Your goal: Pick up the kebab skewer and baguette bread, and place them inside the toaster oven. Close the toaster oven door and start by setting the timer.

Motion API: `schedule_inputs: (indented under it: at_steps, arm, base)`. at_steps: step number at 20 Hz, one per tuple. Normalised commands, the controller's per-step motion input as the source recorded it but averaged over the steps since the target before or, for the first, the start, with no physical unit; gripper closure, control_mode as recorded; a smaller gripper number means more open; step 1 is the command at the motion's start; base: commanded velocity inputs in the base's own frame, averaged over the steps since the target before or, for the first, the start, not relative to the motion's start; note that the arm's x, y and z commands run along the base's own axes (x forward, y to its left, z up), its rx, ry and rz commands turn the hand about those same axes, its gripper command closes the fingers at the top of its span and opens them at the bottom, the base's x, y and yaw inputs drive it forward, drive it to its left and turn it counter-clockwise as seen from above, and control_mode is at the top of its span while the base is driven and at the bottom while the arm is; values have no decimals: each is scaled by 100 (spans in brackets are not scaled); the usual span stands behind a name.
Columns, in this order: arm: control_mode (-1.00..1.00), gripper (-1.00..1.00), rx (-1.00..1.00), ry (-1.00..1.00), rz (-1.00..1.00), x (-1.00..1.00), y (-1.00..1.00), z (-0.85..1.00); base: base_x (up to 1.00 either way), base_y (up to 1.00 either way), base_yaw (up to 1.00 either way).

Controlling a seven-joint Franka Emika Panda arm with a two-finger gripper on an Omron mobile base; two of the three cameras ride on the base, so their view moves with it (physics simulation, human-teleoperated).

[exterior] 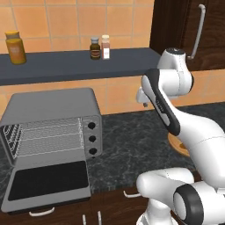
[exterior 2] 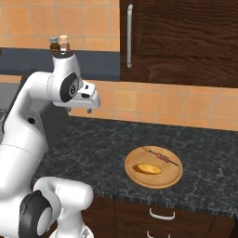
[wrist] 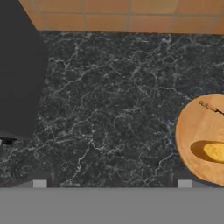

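Grey metal toaster oven [exterior: 52, 127] at the counter's left, drop-down glass door [exterior: 46, 182] already flat open; gripper [wrist: 112, 186] hovering spread wide, empty.
On the round wooden plate [exterior 2: 173, 179] off right: small golden oval baguette [exterior 2: 147, 168], probably light, crusty, best pinched mid-length across its left-right axis; thin meat-threaded kebab skewer [exterior 2: 160, 156] behind it, lying diagonal, likely slippery, best grabbed at the chunks.

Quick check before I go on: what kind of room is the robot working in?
A rendered home kitchen, by the look of it: a toaster oven on a dark marble counter, an orange tiled wall, and dark wood cabinets.

one skewer [exterior 2: 161, 156], one baguette [exterior 2: 147, 168], three jars [exterior: 95, 48]
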Motion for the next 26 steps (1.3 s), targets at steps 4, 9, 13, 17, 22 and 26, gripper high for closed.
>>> schedule_inputs:
  at_steps: [4,9,13,17,22,26]
  arm:
    - [100,-100,0,0,0,0,0,0]
    - [-100,-100,0,-2,0,-35,40,-3]
    - [-100,-100,-1,-11,0,-67,100,-7]
    - [-100,-100,0,-26,0,-41,100,-2]
    - [-100,-100,7,-35,0,-52,98,-5]
    - [-100,-100,11,-24,0,-35,99,-4]
  base:
    - [0,0,0]
    - [0,0,0]
    - [0,0,0]
    - [0,0,0]
    - [0,0,0]
    - [0,0,0]
